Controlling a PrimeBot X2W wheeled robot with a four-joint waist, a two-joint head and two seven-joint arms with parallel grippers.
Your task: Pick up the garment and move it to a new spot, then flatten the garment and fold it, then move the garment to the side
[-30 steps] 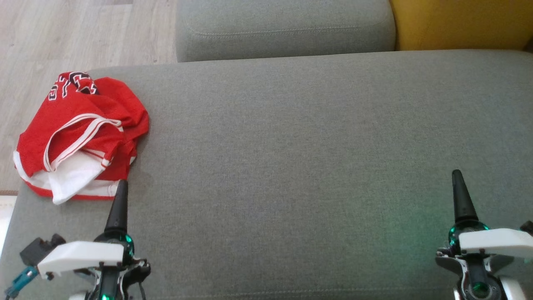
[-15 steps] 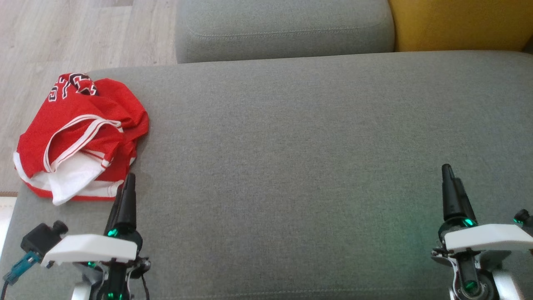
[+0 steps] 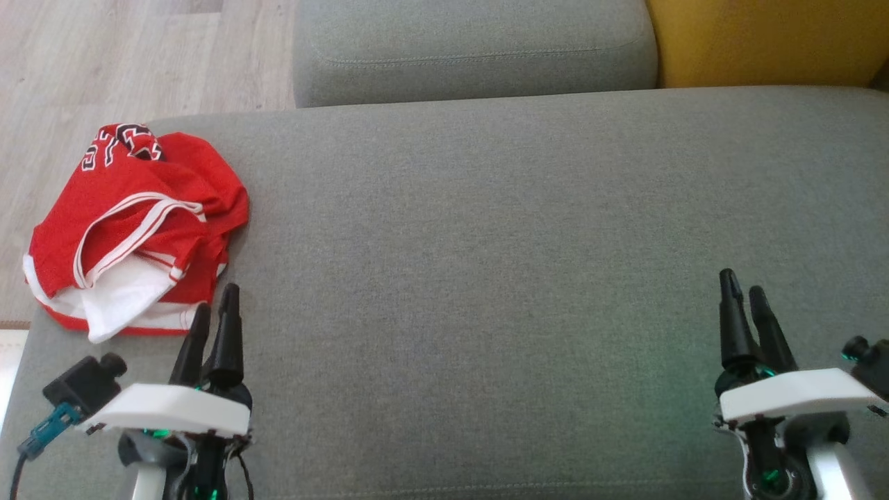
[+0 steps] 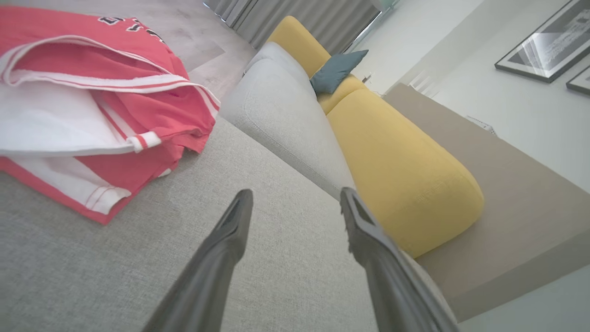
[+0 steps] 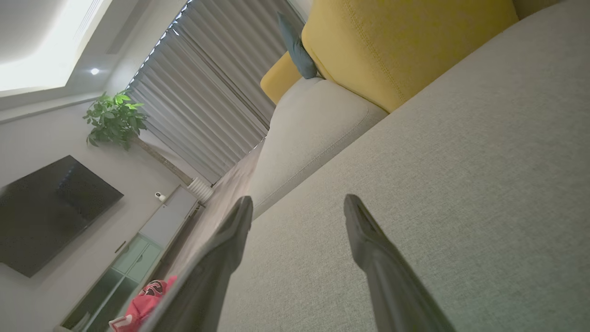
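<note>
Left claw (image 3: 216, 297), fingers apart and empty, sits just beside the red garment (image 3: 132, 208).

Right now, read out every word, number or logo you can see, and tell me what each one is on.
Black, white-edged lettering on the red garment: crumpled and folded over, cannot be read.
Framed pictures in the left wrist view: too blurred to show any text.
No other writing is legible.
</note>
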